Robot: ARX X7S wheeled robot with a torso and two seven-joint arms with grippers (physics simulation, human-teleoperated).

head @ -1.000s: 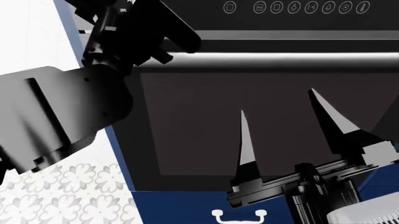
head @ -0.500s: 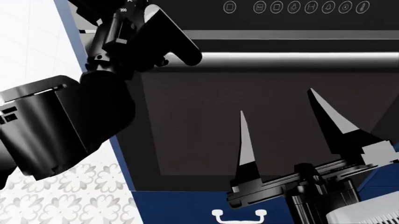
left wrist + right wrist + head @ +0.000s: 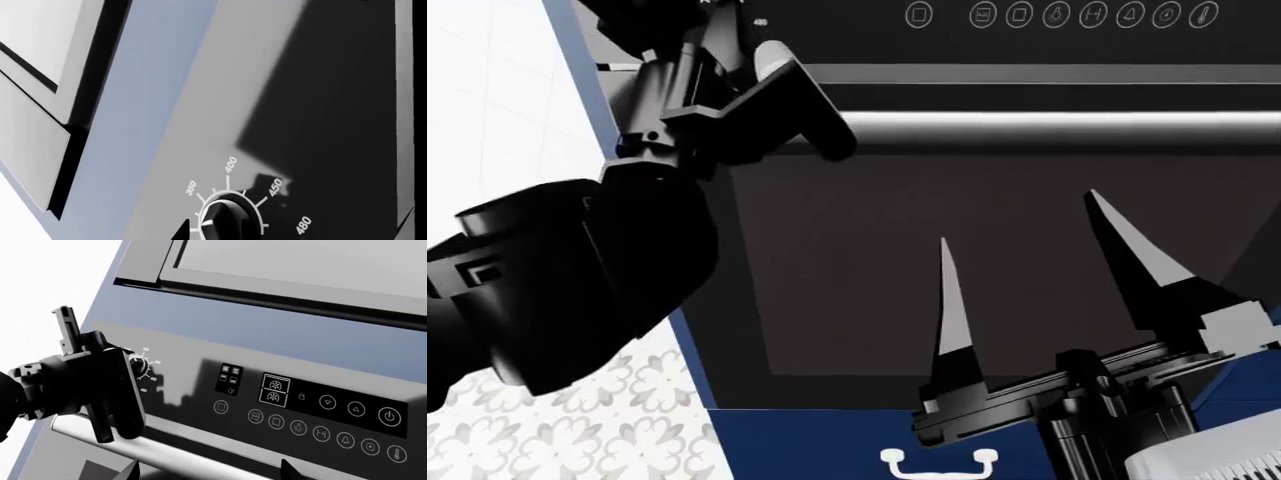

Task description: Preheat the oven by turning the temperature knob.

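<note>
The oven shows its dark glass door (image 3: 961,280), silver bar handle (image 3: 1068,130) and black control panel with white icons (image 3: 1054,16). My left gripper (image 3: 701,15) reaches the panel's left end, its fingers mostly cut off by the frame's top. In the left wrist view the black temperature knob (image 3: 223,222), ringed by marks 350 to 480, sits between the fingers of my left gripper (image 3: 213,232), which looks shut on it. The right wrist view shows that gripper (image 3: 130,365) covering the knob. My right gripper (image 3: 1020,220) is open and empty in front of the door, below the handle (image 3: 200,450).
A blue cabinet frame (image 3: 587,70) borders the oven on the left, with white wall (image 3: 494,100) and patterned floor (image 3: 561,430) beyond. A blue drawer with a white handle (image 3: 941,460) lies below the door. A grey panel (image 3: 300,260) sits above the oven.
My left wrist has rolled at the knob and the forearm has swung. The 200 mark beside it is hidden and a 480 mark shows. The right arm has not moved.
</note>
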